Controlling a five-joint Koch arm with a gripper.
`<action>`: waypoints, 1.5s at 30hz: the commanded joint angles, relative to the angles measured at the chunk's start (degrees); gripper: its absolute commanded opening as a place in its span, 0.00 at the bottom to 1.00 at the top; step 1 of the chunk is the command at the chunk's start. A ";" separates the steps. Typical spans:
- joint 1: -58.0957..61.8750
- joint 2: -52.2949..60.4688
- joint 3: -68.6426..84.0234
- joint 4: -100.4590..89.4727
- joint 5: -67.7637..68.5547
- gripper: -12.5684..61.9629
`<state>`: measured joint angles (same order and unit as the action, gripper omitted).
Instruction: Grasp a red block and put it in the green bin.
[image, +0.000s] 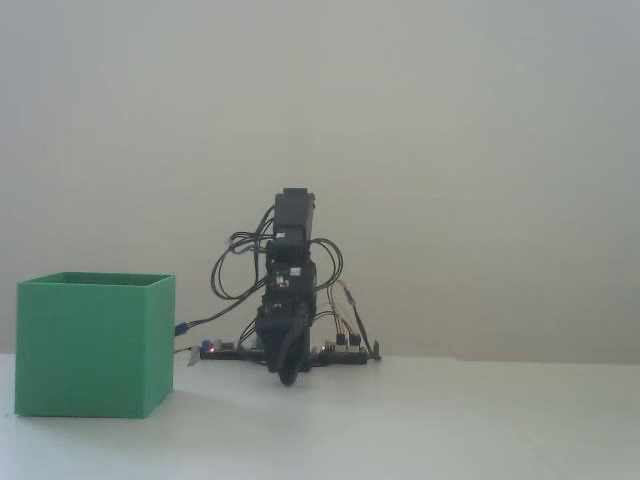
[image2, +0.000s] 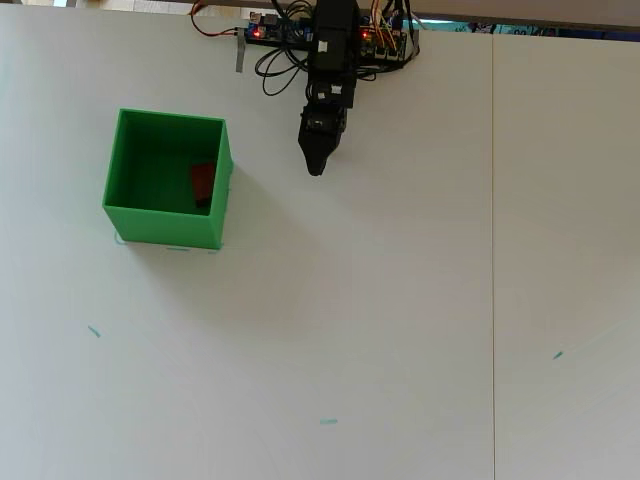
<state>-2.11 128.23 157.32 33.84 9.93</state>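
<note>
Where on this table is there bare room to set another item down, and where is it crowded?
In the overhead view the table is bare below the green bin and across its right side, past the seam. The back edge is crowded: the arm's base and circuit boards, with the gripper just in front. The bin holds the red block.

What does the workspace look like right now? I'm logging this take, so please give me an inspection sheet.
Surface: pale table, bare apart from a few small teal marks and a seam line down the right in the overhead view.
Job's things: red block lies inside the green bin, by its right wall.
Clutter: nothing seen.
Grippers: tool empty, low over the table, right of the bin in the overhead view; open or shut cannot be told.
Cables: black loops around the arm; circuit boards and coloured wires at its base.
Surroundings: plain pale wall.
</note>
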 joint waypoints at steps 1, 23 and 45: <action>-0.26 5.36 1.14 -5.36 -1.14 0.61; 0.09 5.36 22.85 -40.96 -7.91 0.61; -0.62 4.83 22.85 -32.08 -7.91 0.62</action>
<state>-2.29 128.23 176.57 -1.41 2.11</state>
